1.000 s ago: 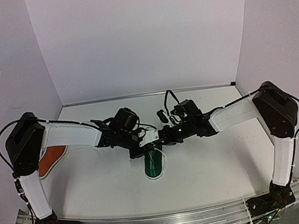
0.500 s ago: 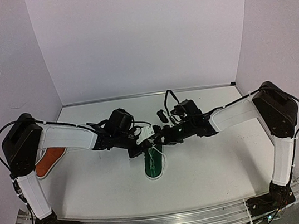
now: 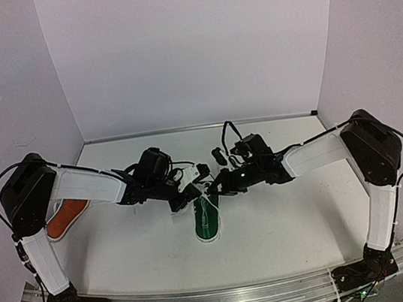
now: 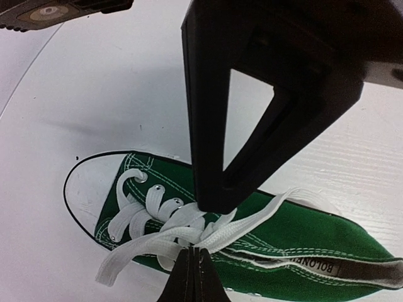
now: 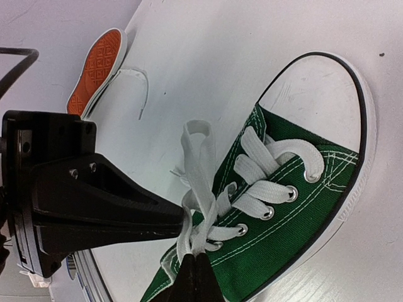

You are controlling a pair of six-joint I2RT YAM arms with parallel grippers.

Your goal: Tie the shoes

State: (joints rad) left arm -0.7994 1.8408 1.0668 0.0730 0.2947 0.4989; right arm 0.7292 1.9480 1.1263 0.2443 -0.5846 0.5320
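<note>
Far left of the overhead view: orange-red shoe [image 3: 67, 216], partly covered by the left arm. The right wrist view shows it in the upper left of the frame, lying on its side with the sole visible.
Centre, a little left: left gripper [image 4: 192, 255], jaws closed and pinching a strand of the white laces [image 4: 157, 220].
Centre, under both grippers: green shoe [image 3: 207, 224], standing on its sole on the table [image 3: 295, 220], well apart from the orange-red one.
Centre, a little right: right gripper [image 5: 194, 261], jaws closed on lace strands above the eyelets, its tip just beside the left gripper's.
</note>
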